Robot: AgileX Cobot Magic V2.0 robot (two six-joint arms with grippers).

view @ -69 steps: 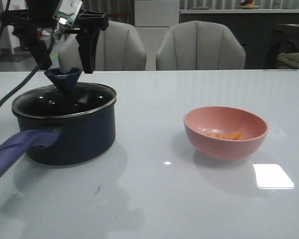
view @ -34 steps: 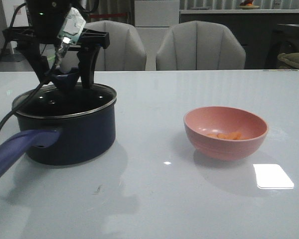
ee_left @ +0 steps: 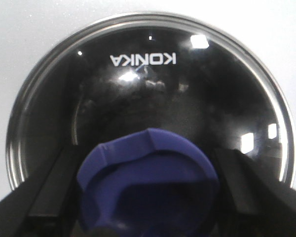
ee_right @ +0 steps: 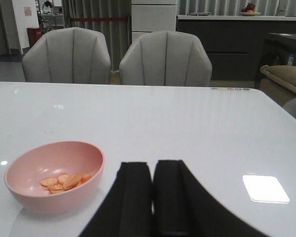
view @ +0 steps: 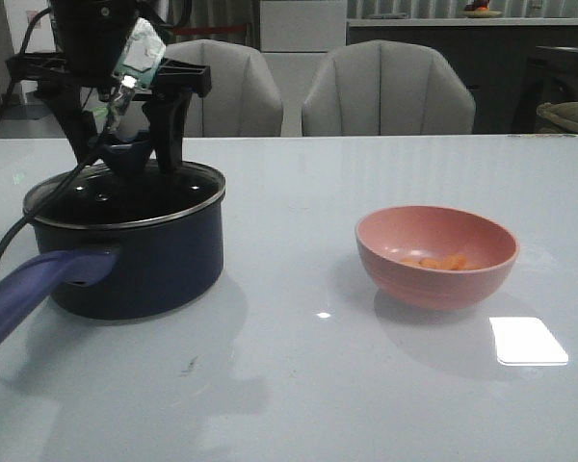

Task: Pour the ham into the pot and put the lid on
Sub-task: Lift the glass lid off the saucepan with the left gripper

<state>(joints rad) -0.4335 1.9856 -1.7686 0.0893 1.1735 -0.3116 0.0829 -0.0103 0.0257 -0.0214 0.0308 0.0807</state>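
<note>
Over lid [view: 125,190], left hand [view: 123,159] (closed) on knob [ee_left: 148,185]

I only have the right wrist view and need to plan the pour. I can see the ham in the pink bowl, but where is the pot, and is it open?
Observer: The pot stands on the left side of the table, with the lid seated on it.
Operator: Is the left arm on it?
Observer: The left gripper is closed on the blue knob, its fingers against it on either side.
</note>
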